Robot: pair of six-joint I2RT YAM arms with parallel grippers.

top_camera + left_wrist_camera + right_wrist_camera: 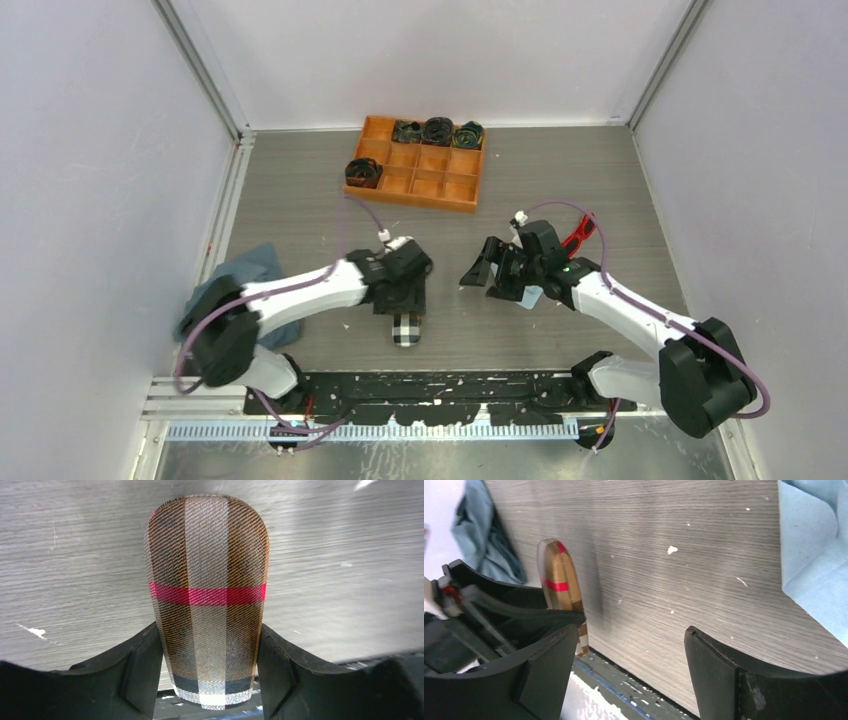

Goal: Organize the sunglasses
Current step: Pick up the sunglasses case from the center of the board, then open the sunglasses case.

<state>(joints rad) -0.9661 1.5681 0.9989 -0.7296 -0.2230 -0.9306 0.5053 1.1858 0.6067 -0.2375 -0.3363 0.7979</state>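
Sunglasses (578,238): a red frame lying on the surface (600,170) at the right, just behind the right arm's wrist and partly hidden by it; only the overhead view shows them
Weight: they look like thin plastic, so probably very light, easy to lift and just as easy to nudge away
Stiffness: the front is likely rigid; the thin arms probably hinge and flex, and a hard squeeze could fold or snap them
Slip: smooth plastic and lenses would likely slide between hard pads
Where to take hold: best guess is across the bridge or top bar of the front, with gentle pressure and off the lenses; which way they face is too hidden to tell
Left claw (210,647): pinching the plaid case (207,580) across its width near one end; whether the case rests on the surface cannot be told
Right claw (631,652): spread wide with nothing between its fingers, over bare surface, the light blue cloth (819,555) just beside it
Reach: the right claw points toward the case, away from the sunglasses, so it would need to turn back
Far side: an orange tray (440,185) well apart from the sunglasses
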